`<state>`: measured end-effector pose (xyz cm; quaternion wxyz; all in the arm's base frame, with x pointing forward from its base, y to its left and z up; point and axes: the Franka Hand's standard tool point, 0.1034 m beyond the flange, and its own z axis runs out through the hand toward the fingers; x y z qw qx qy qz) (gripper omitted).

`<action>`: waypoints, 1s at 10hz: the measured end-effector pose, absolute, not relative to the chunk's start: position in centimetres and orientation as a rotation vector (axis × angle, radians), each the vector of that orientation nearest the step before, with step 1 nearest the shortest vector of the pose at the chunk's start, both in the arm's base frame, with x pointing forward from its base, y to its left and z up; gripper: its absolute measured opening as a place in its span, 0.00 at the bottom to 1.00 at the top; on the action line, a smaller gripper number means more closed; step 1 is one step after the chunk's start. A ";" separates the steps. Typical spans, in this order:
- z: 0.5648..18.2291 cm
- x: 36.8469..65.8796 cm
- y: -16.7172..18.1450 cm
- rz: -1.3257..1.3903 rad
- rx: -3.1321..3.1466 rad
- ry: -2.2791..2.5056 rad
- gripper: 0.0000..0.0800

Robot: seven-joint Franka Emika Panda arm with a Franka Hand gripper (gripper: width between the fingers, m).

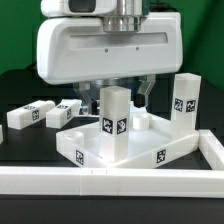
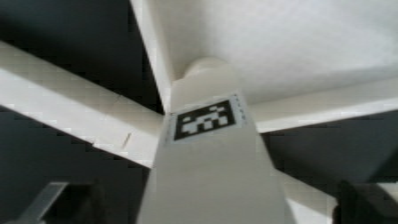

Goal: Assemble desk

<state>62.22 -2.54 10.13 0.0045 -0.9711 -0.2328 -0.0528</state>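
The white tabletop (image 1: 90, 148) lies upside down, rim up, one corner pointing at the front. A white tagged leg (image 1: 115, 122) stands upright in that front corner. A second leg (image 1: 185, 101) stands upright at the corner on the exterior view's right. My gripper (image 1: 123, 86) hangs over the front leg, open, with a dark finger on each side of its top. In the wrist view the leg (image 2: 210, 150) runs between my fingers (image 2: 63, 200) with gaps on both sides, and the gripper (image 2: 214, 205) does not touch it. The tabletop (image 2: 267, 45) lies beyond.
Two loose tagged legs (image 1: 25, 117) (image 1: 65, 112) lie on the black table at the exterior view's left. A long white border rail (image 1: 110, 182) runs along the front and up the right side (image 1: 215, 150). It also shows in the wrist view (image 2: 71, 100).
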 end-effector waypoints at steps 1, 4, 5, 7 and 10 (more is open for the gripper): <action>10.1 62.2 -2.5 -0.165 -3.048 -0.700 0.64; 10.1 62.2 -2.7 -0.166 -3.056 -0.664 0.36; 10.1 62.2 -2.7 -0.165 -3.058 -0.652 0.36; 10.2 62.2 -3.5 -0.162 -3.097 -0.452 0.36; 10.2 62.1 -4.8 -0.158 -3.129 -0.160 0.36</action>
